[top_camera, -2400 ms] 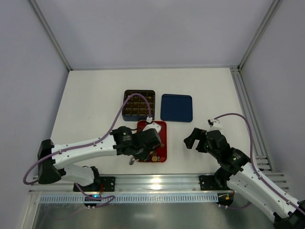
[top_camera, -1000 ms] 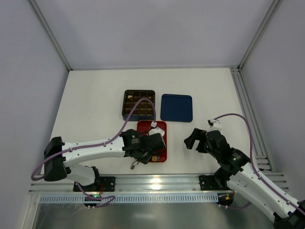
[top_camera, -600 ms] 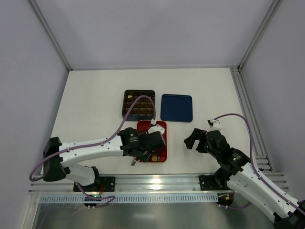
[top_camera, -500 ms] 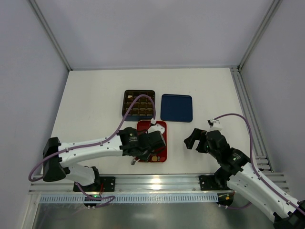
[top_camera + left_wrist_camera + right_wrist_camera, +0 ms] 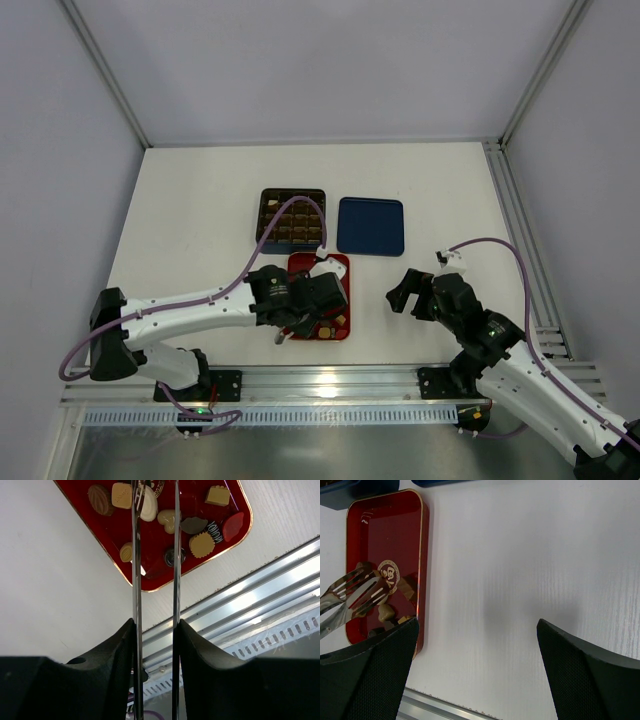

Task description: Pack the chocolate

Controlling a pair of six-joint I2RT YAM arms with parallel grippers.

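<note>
Several small chocolates [image 5: 201, 544], dark, tan and cream, lie at the near end of the flat red tray [image 5: 150, 572]; they also show in the top view [image 5: 335, 322] and the right wrist view [image 5: 385, 612]. My left gripper [image 5: 155, 630] is shut on metal tongs [image 5: 176, 555]. The tong tips reach over the tray beside a cream piece [image 5: 149, 507]; I cannot tell if it is pinched. The dark brown gridded box [image 5: 292, 220] sits behind the tray with a few cells filled. My right gripper [image 5: 477, 645] is open and empty over bare table, right of the tray.
A dark blue flat lid [image 5: 371, 225] lies right of the gridded box. The aluminium rail [image 5: 330, 380] runs along the table's near edge, close in front of the tray. White walls enclose the table on three sides.
My left gripper has stayed nearly still over the near end of the red tray with the tongs. The right arm has not moved.
</note>
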